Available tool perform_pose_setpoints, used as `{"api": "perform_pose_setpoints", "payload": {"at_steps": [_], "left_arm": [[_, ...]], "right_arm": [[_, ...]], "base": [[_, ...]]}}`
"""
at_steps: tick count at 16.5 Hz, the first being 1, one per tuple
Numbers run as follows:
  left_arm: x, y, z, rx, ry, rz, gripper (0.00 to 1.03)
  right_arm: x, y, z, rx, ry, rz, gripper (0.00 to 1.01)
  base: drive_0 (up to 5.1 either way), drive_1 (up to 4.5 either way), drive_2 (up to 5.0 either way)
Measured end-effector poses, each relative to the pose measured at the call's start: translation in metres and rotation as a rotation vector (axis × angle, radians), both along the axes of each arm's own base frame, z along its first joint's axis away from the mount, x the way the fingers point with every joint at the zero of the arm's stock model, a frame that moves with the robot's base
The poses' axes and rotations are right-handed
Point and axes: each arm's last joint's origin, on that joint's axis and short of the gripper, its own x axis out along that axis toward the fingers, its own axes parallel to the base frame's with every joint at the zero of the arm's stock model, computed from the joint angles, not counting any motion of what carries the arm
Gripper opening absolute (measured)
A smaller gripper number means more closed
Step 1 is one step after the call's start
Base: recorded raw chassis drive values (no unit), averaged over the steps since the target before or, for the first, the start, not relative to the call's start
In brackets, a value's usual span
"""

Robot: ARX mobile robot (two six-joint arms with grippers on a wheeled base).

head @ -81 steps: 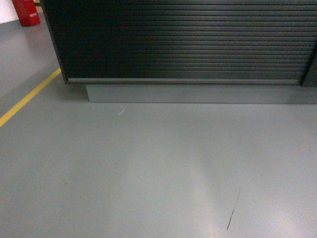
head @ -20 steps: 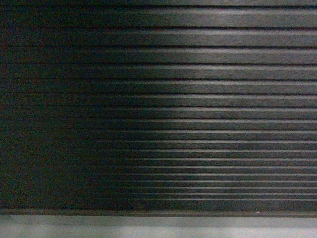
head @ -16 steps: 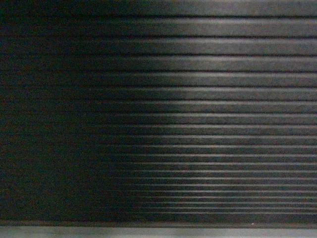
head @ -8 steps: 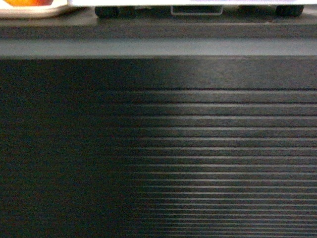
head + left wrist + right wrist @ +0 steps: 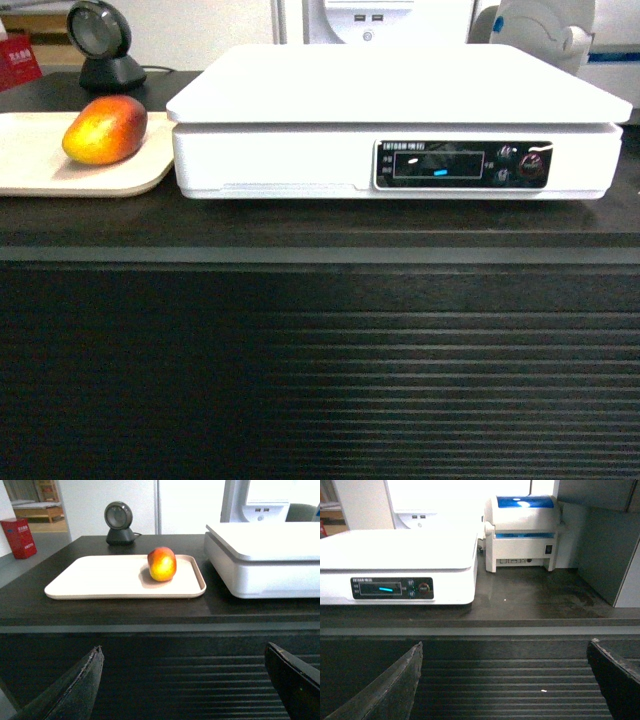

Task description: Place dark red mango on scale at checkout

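The red-orange mango [image 5: 105,129] lies on a beige tray [image 5: 30,170] at the left of the checkout [image 5: 320,330] top; in the left wrist view the mango [image 5: 162,563] sits near the right end of the tray [image 5: 90,582]. The white scale [image 5: 400,85] stands right of the tray, platter bare, its black display strip [image 5: 462,164] facing me; the scale [image 5: 395,550] also fills the left of the right wrist view. My left gripper [image 5: 184,650] is open before the ribbed front, below the counter top. My right gripper [image 5: 505,645] is open likewise. Neither arm shows in the head view.
A black round barcode scanner [image 5: 105,45] stands behind the tray. A white and blue receipt printer [image 5: 522,530] sits right of the scale, with a grey wall panel [image 5: 610,535] beside it. A white monitor base [image 5: 370,20] stands behind the scale. A red box [image 5: 19,537] stands on the floor, far left.
The head view has risen from the floor and plinth up the slatted front to the counter top. The mango, tray and scale have come into sight.
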Motion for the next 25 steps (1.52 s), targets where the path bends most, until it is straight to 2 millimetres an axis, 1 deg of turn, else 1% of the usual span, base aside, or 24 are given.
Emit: {"api": "perform_pose_setpoints", "payload": {"at_steps": [25], "left_arm": [[0.0,0.0,0.0001,0.0,0.0,0.0,0.98]], "right_arm": [[0.0,0.0,0.0,-0.001,0.0,0.0,0.98]], "base": [[0.0,0.0,0.0]]}}
